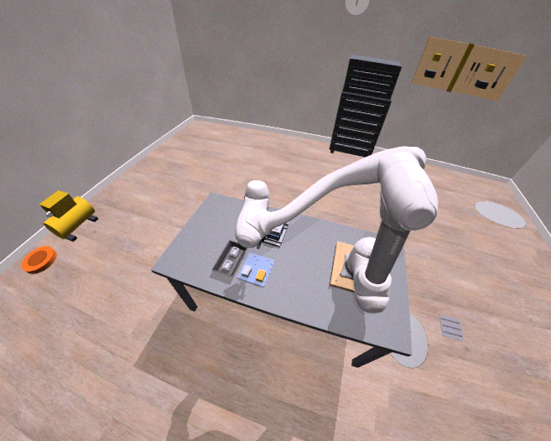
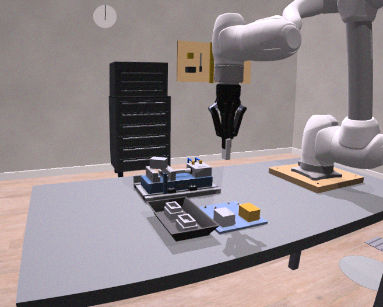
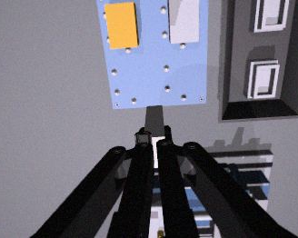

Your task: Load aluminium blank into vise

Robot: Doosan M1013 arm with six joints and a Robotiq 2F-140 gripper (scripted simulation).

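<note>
My gripper is shut with nothing between the fingers. It hangs high above the table, over the vise's right end. The blue infeed plate carries one aluminium blank and one brass blank, both lying flat and apart. The dark outfeed tray holds two finished parts, pocket up and apart. The arm and fingers do not hide the vise's opening, and a grey block is in it.
The arm's base stands on a wooden board at the table's right. A black drawer cabinet stands behind the table. Tray, plate and vise sit close together in the table's middle.
</note>
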